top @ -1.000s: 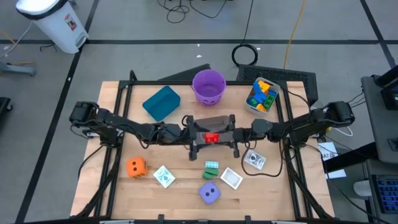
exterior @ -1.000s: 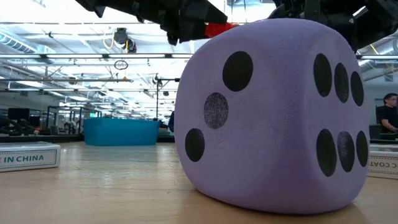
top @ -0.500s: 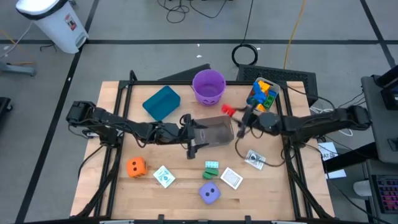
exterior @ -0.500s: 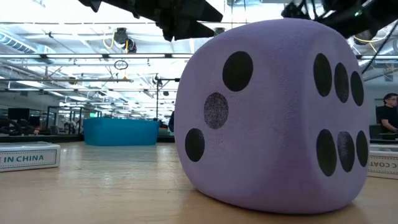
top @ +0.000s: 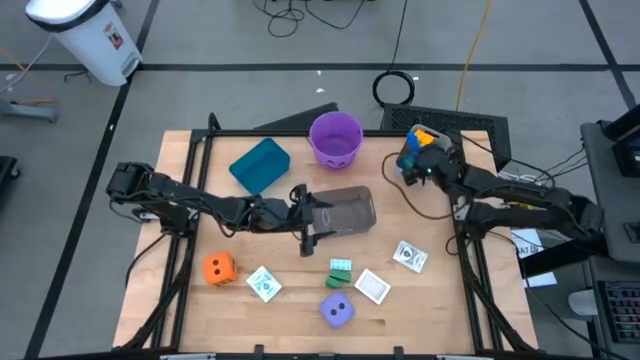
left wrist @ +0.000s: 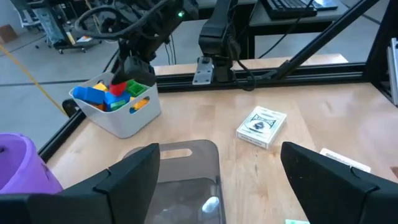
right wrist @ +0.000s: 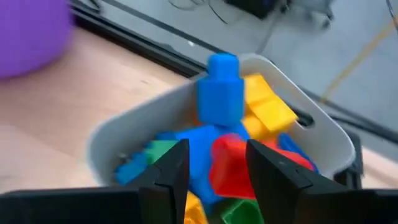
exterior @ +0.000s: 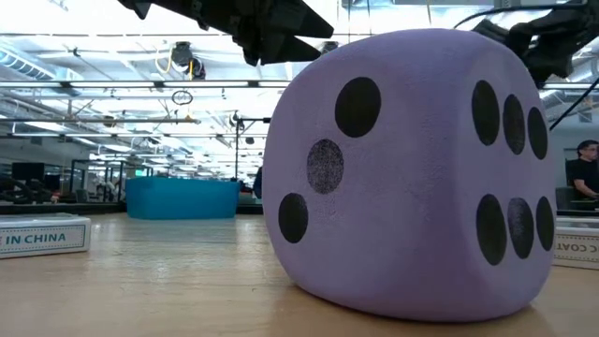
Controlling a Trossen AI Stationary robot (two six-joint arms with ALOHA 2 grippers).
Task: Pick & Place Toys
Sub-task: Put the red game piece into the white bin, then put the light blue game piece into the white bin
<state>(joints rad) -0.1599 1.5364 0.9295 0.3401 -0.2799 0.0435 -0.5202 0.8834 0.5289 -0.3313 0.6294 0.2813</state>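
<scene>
High view: right gripper [top: 413, 165] is over the white tub [top: 402, 174] at the far right of the table, the one piled with coloured blocks [top: 424, 149]. In the right wrist view the fingers [right wrist: 168, 171] are clamped on a red block [right wrist: 233, 163], just above the pile and possibly touching it. I read that as a drop-off about to happen, not finished.

Left gripper [top: 313, 222] sits mid-table, jaws wide apart and holding nothing. Left wrist view shows its fingers [left wrist: 134, 177] either side of the clear smoky tub [top: 347, 211], which lies well below its tips. I can't see any toy inside it.

Still loose on the near half of the table:
- orange die [top: 218, 267], near left
- purple die [top: 338, 311], near centre, filling the low view
- green block [top: 341, 268] with a blue-green one touching it, just beyond the purple die
- three white printed cards: one [top: 263, 284] right of the orange die, one [top: 372, 286] right of the purple die, one [top: 409, 257] further right

Teal bin [top: 260, 165] and purple bucket [top: 335, 138] are at the far side; can't tell if either holds anything.

My estimate: blocks mostly sorted, red one nearly in. Both dice, the cards and the last two blocks are all still to go, so there's plenty left.
</scene>
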